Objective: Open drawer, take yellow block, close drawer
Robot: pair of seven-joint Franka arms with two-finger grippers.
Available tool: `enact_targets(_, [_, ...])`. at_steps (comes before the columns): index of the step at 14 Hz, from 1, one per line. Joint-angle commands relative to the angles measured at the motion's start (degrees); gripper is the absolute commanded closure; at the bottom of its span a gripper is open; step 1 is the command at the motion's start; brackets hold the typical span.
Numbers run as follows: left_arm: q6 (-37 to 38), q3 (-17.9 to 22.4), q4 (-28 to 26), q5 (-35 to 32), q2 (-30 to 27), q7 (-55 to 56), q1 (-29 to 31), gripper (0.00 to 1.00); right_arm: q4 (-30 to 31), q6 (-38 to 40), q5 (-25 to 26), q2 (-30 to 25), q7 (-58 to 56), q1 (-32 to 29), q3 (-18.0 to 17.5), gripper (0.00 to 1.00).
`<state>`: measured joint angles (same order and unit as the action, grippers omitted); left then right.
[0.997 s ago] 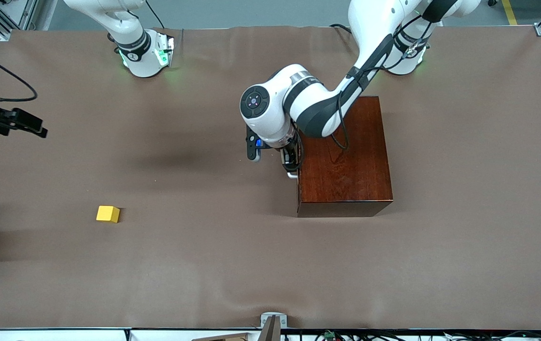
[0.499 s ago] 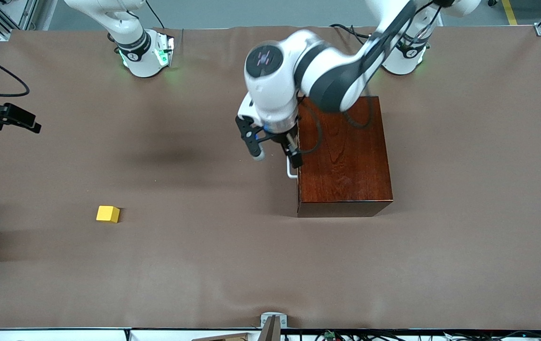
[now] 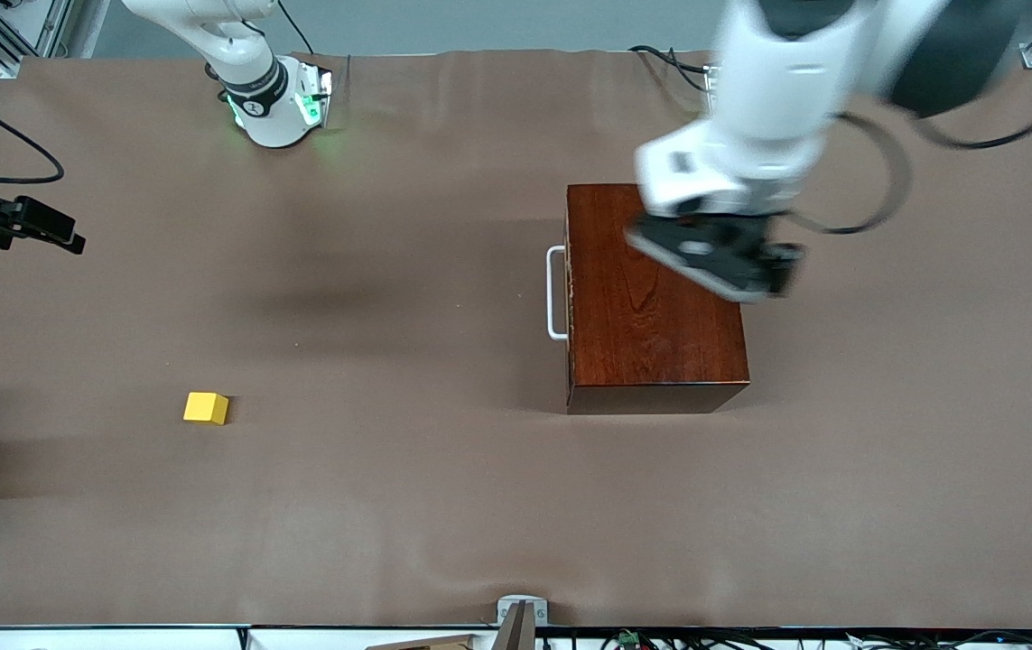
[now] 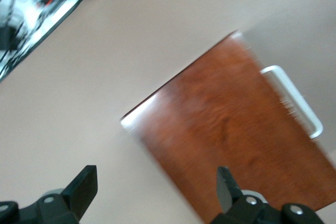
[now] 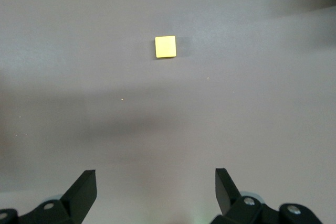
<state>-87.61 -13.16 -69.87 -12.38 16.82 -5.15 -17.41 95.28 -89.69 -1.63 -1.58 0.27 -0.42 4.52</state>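
**Inspector:** Front view first. Your box [image 3: 655, 298] sits with its drawer [image 3: 569, 298] flush shut, one white handle [image 3: 555, 293] showing toward the right arm's end. The yellow block [image 3: 206, 408] lies on the open counter [image 3: 407, 506], well apart from the box, nearer the camera and toward the right arm's end. The left claw [image 3: 721, 262] hangs over the box top; the right claw [image 3: 28, 226] waits above the counter's edge at the right arm's end.

**Operator:** So which step?

**Inspector:** I judge all three steps done; you need only park both arms. Left wrist view: left claw [image 4: 157, 190] spread, empty, above the box. Right wrist view: right claw [image 5: 156, 188] spread wide, empty, block below it. Count: one box, one drawer, one handle, one block, two claws.
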Motion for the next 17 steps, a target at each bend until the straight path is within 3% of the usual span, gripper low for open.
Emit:
enact_targets(1, [0.3, -1.0, -2.2, 3.3, -2.1, 0.8, 7.6, 0.00, -0.1, 0.2, 0.5, -0.3, -0.3, 1.2, -0.1, 0.00])
enact_targets(3, [0.9, -1.0, -2.9, 6.9, -4.0, 0.2, 13.5, 0.00, -0.2, 0.2, 0.7, -0.3, -0.3, 1.1, 0.0, 0.00])
enact_targets(8, [1.7, -0.7, -5.8, 7.1, -6.8, 0.3, 18.8, 0.00, -2.3, 0.9, 0.7, -0.3, -0.4, 0.2, 0.4, 0.00])
enact_targets(12, [-0.8, 2.5, -16.1, 7.6, -14.2, 2.0, 18.1, 0.00, -2.3, 0.9, 0.7, -0.3, -0.4, -0.5, 0.3, 0.00])
enact_targets(15, [-1.0, 9.9, -18.6, 10.5, -16.1, 9.6, 12.8, 0.00, -2.3, 0.9, 0.7, -0.3, -0.4, -0.5, 0.3, 0.00])
enact_targets(17, [-1.9, 10.3, -21.5, 10.6, -18.2, 12.4, 12.7, 0.00, -2.3, 0.9, 0.7, -0.3, -0.4, -0.5, 0.3, 0.00])
